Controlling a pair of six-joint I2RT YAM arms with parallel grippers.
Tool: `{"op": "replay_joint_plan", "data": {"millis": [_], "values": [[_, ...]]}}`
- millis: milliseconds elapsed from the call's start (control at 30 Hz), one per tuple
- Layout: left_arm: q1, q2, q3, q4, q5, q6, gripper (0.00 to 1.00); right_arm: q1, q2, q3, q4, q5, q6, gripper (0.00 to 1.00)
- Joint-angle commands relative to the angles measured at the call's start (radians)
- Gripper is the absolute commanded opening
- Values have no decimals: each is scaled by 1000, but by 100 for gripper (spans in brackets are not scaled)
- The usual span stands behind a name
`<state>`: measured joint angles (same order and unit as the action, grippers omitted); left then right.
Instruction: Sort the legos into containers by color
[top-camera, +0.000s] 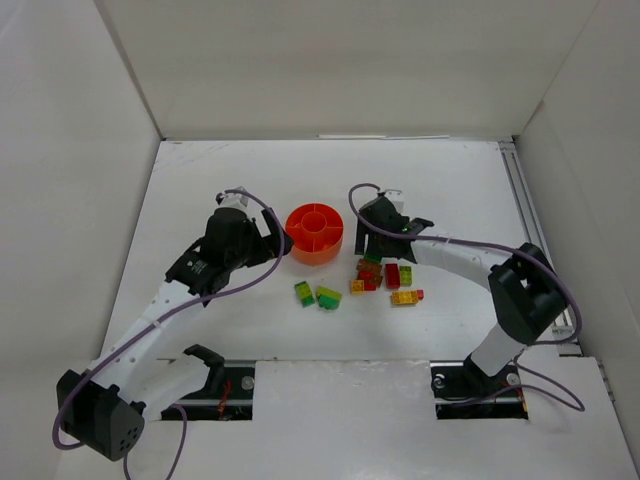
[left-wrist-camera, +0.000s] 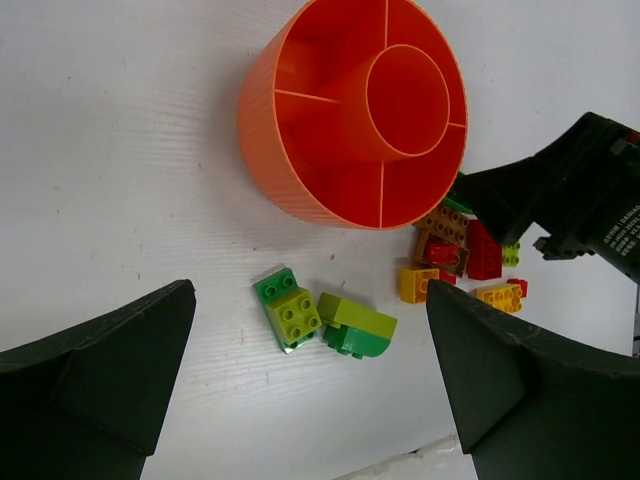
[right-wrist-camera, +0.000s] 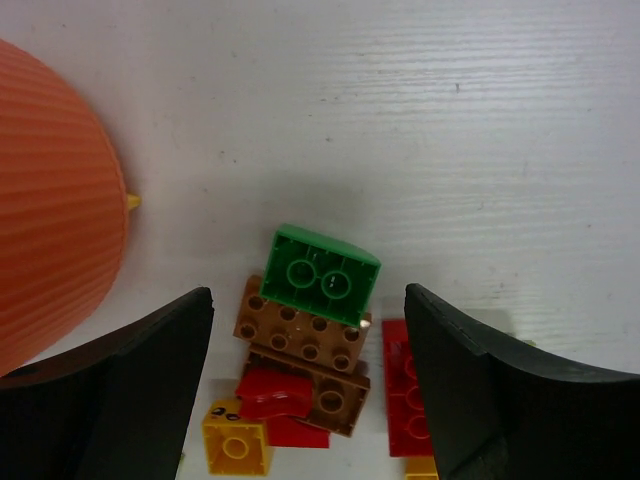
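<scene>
The orange dish (top-camera: 315, 233) stands mid-table, a round centre cup ringed by divided sections (left-wrist-camera: 355, 110); the sections I can see hold nothing. To its right, my right gripper (top-camera: 378, 250) hangs open over a heap of legos (top-camera: 380, 275). Its jaws (right-wrist-camera: 308, 300) straddle an upturned green brick (right-wrist-camera: 320, 275) lying on brown bricks (right-wrist-camera: 300, 335), without touching it. Red (right-wrist-camera: 405, 395) and yellow (right-wrist-camera: 235, 440) bricks lie nearer. My left gripper (top-camera: 275, 245) is wide open beside the dish's left, above a green-lime brick (left-wrist-camera: 288, 310) and a lime-green rounded one (left-wrist-camera: 357, 325).
White walls box in the table on three sides. A metal rail (top-camera: 530, 230) runs along the right edge. The right arm's black wrist (left-wrist-camera: 580, 190) reaches in close to the dish's right rim (right-wrist-camera: 60, 200). A yellow-red brick (top-camera: 405, 297) lies at the heap's near right.
</scene>
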<state>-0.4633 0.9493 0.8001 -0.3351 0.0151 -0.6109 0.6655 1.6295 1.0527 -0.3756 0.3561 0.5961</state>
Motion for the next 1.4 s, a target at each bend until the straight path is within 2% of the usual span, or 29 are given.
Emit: {"op": "replay_joint_plan", "data": {"millis": [0,167,433,533,800,900,933,1100,1233,1367], "values": [[-3,-34,40,-7,-6,5,100,23,41,82,-19,66,122,82],[-3,-43,31,-7,-6,5,100,23,108,95,-55,66,178,81],[-3,-43,22,-16,-6,-4,100,23,109,76,-56,110,214,82],[-3,-43,22,-16,-15,-4,100,23,147,76,-46,101,214,75],[-3,-43,31,-25,-24,-4,100,23,191,110,-57,101,214,75],[-3,-52,31,-25,-33,-13,100,23,191,110,-48,101,214,66],[-3,-52,31,-25,-33,-13,100,23,191,110,-48,101,214,58],[-3,-43,31,-25,-33,-13,100,23,173,110,-48,101,214,42],[-3,-43,31,-25,-33,-13,100,23,142,133,-48,101,154,37],[-3,-53,31,-34,-33,-24,100,52,2,145,-4,101,-3,34]]}}
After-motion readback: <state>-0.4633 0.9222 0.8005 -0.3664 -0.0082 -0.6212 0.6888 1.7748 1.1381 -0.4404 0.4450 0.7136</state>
